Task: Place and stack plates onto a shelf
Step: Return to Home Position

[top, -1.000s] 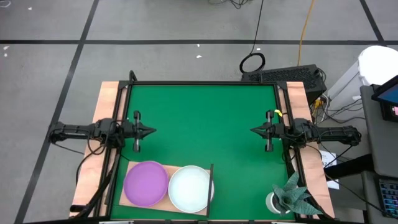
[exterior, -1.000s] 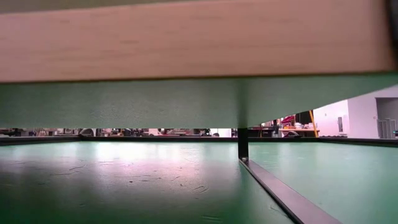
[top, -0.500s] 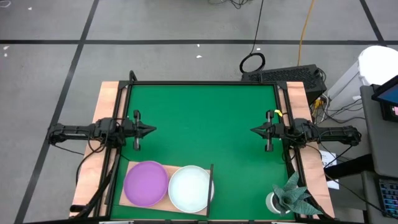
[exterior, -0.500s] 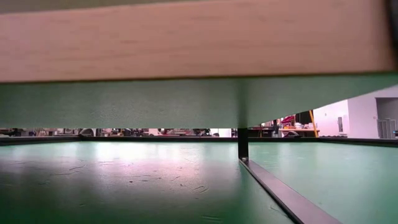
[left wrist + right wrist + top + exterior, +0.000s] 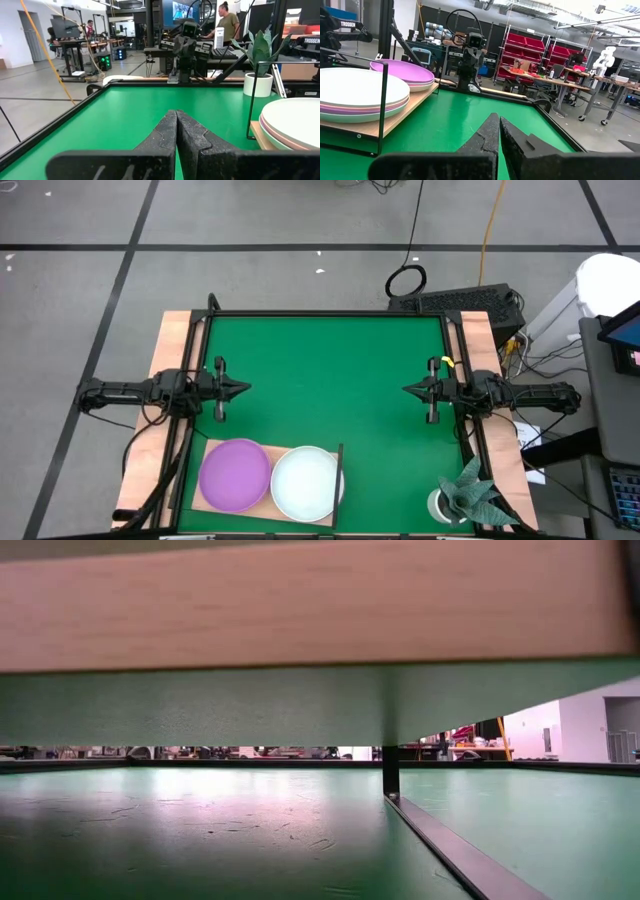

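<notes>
The purple-topped stack point(image 5: 234, 474) and white-topped stack point(image 5: 305, 483) of round plastic plates sit together on the flat light-wood shelf point(image 5: 207, 447), and well away from the shelf the left tool point(image 5: 243, 390) and right tool point(image 5: 408, 389) hang closed and empty, so homing seems done and the next move is only to wait.

Right gripper point(image 5: 498, 120) is above the green mat point(image 5: 450, 125), fingers pressed together, nothing between them. The shelf point(image 5: 395, 117), a light-wood board, is held above the mat, with its thin dark upright point(image 5: 383, 107) at the near edge. Two stacks of plates sit side by side on the board. The nearer is topped by a white plate point(image 5: 355, 87) with pinkish rims showing beneath, the farther by a purple plate point(image 5: 402, 71). The left arm point(image 5: 470, 55) stands at the mat's far edge. Red bin racks point(image 5: 525, 47) and workbenches point(image 5: 570, 80) occupy the room behind.
</notes>
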